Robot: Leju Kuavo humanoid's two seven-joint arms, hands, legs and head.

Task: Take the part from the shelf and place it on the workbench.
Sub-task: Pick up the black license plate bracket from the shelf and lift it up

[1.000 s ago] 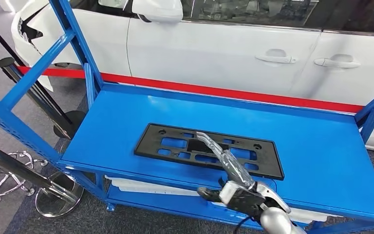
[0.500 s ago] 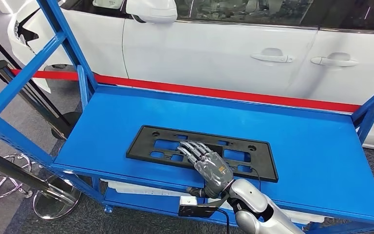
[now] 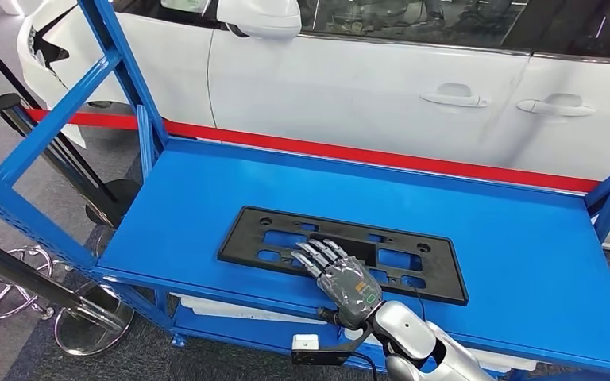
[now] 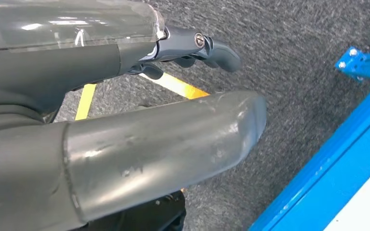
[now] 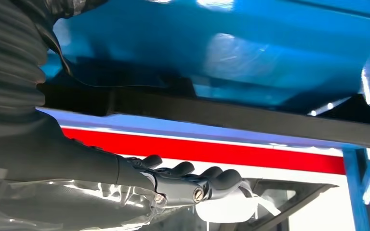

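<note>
The part, a flat black rectangular frame (image 3: 242, 242) with cut-outs, lies on the top deck of the blue shelf (image 3: 206, 190). My right hand (image 3: 341, 278) is palm down over the frame's near edge, fingers (image 3: 318, 254) stretched out across it, gripping nothing. In the right wrist view the same hand (image 5: 188, 180) has its fingers straight alongside the frame's black edge (image 5: 250, 118). Whether it touches the frame I cannot tell. My left hand (image 4: 164, 139) hangs low over the grey carpet beside a blue shelf rail (image 4: 347, 144), holding nothing.
A white car (image 3: 365, 71) stands close behind the shelf, with a red barrier strip (image 3: 445, 159) along it. Blue uprights (image 3: 119, 55) rise at the shelf's left end. A black post (image 3: 55, 151) and a chrome stanchion base (image 3: 87, 317) stand on the left floor. White stock (image 3: 230, 305) lies on the lower deck.
My right hand has turned from edge-on to palm down and now lies flat over the frame's near edge. The view has shifted slightly; the frame has not moved.
</note>
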